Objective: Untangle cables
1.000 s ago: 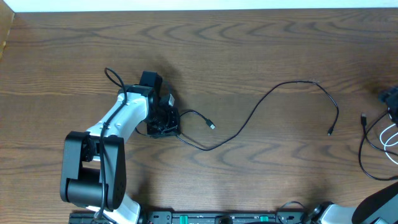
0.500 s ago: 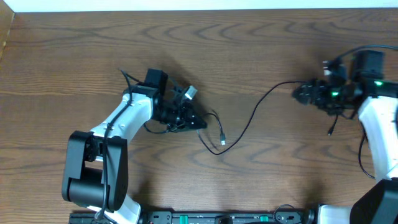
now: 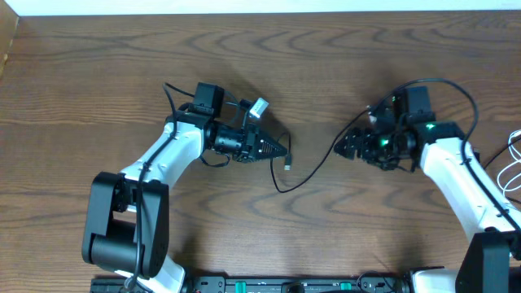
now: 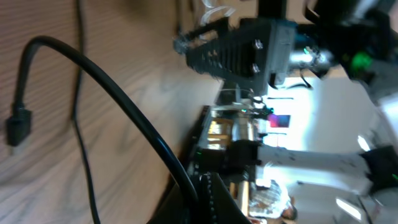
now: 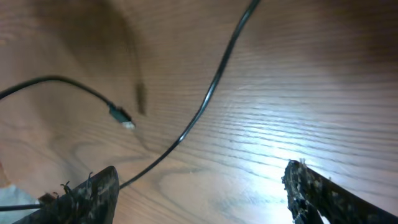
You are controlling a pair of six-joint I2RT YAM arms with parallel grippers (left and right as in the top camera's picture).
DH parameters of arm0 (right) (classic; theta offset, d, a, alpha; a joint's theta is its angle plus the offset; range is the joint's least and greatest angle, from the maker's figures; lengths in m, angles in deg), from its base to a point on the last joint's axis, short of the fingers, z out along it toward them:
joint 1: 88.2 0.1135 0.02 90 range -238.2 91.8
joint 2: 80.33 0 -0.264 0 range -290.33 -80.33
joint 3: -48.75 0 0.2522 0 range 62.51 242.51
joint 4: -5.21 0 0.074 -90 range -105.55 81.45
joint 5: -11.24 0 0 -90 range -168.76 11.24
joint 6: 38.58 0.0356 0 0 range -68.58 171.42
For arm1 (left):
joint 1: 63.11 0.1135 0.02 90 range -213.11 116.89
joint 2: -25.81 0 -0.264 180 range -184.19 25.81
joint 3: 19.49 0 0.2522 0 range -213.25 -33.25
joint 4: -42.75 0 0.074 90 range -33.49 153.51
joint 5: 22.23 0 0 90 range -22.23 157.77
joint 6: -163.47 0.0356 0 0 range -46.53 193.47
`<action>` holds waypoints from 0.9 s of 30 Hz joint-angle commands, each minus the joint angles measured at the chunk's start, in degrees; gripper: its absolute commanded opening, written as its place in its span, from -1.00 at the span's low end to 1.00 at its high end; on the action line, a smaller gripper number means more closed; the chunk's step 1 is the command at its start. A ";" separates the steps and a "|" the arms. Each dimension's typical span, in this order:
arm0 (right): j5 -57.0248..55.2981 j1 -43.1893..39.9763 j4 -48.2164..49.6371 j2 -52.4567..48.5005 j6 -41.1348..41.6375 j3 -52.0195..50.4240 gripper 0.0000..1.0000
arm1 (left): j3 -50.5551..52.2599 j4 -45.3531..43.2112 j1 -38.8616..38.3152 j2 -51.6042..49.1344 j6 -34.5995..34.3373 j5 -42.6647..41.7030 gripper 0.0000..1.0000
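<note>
Clamped left gripper point(image 3: 281, 150) on black cable point(image 5: 210, 94), splayed right gripper point(image 5: 198, 177) hovering over same cord
Pinch well back from plug point(image 3: 287, 165), dangling at 6 o'clock of that claw; slack sagging toward 6 o'clock across table point(image 3: 244, 65), then climbing toward 2 o'clock beneath right jaws, wide apart, holding nothing. White cable point(image 3: 508, 167) off at 3 o'clock edge, well apart, seemingly free. Judged step: second grip on black run. Lower right claw square over cord, centre strand between jaws before closing, keep left pinch firm, then draw apart toward 9 and 3 o'clock slowly, stopping once slack straightens. Risk: strand skating sideways out of closing jaws
</note>
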 commanded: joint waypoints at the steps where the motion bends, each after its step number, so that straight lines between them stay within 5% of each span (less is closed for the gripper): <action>1: 3.43 2.10 2.51 -0.20 1.77 -2.05 0.60 | -3.13 -0.02 -2.71 4.70 -5.01 11.76 -0.85; 10: 3.45 4.20 3.52 -0.20 8.63 -2.64 0.60 | -5.77 -0.13 -8.22 17.86 -10.03 27.47 -0.85; 27: 3.17 5.40 9.11 -0.20 19.12 -2.71 0.57 | -6.01 -16.15 -7.67 35.82 -29.35 27.93 -0.85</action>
